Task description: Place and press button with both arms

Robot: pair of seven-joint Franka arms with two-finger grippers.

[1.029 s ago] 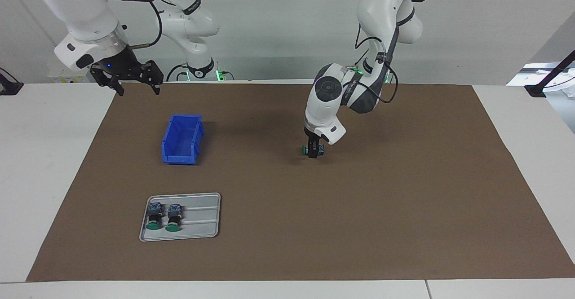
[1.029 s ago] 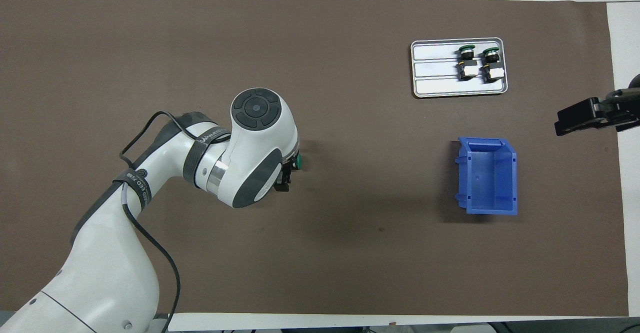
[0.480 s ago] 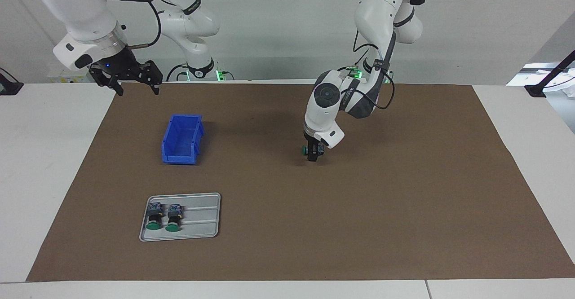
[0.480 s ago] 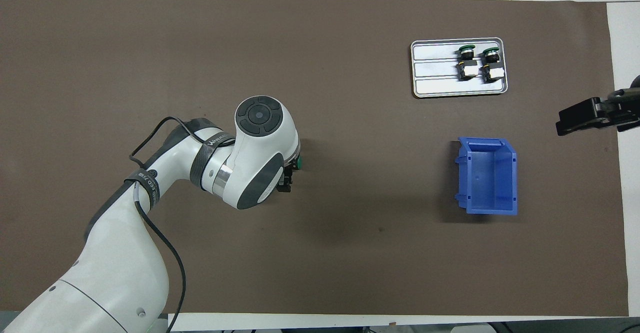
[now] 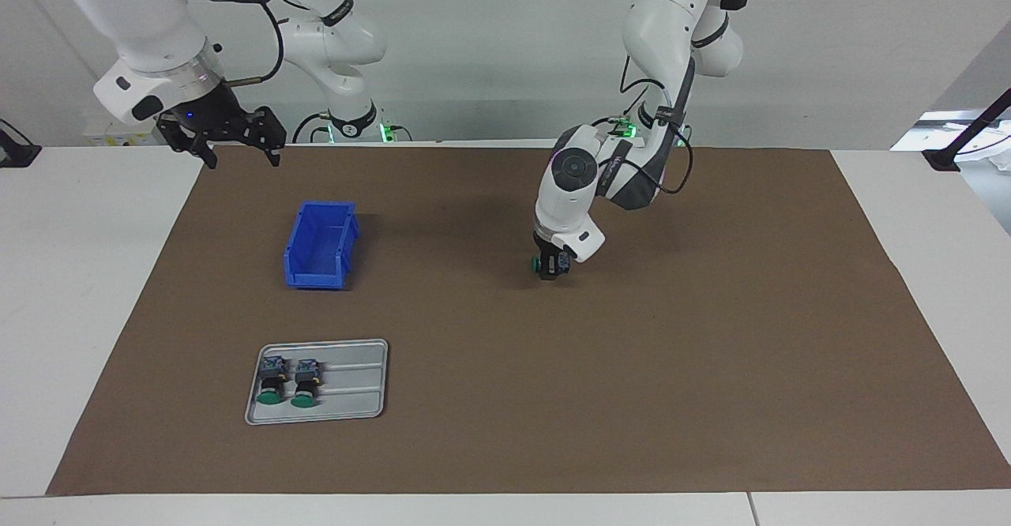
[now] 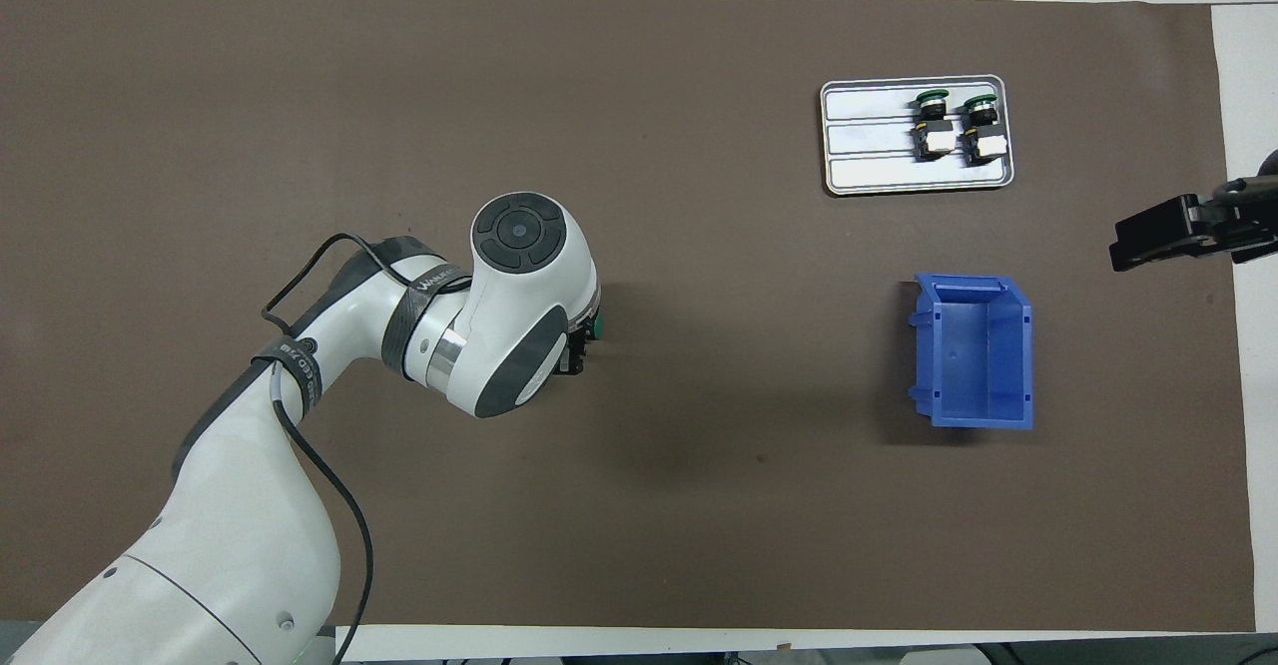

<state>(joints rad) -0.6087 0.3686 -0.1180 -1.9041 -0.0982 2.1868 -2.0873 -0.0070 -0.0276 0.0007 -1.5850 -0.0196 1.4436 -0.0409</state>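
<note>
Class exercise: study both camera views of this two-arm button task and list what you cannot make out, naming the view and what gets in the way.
1. Overhead view: the button shows only its green cap; the left arm's wrist housing covers the body and the left pincer.
2. Facing view: whether the left pincer grips the button is too small to tell.
3. Overhead view: the right arm behind the pincer is cut off by the frame edge.
4. Both views: markings on the two tray buttons are too small to read.

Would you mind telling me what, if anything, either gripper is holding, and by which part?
The left gripper holds nothing yet: it is closing around a button's black body, green cap sideways. The right gripper is open and holds nothing.
</note>
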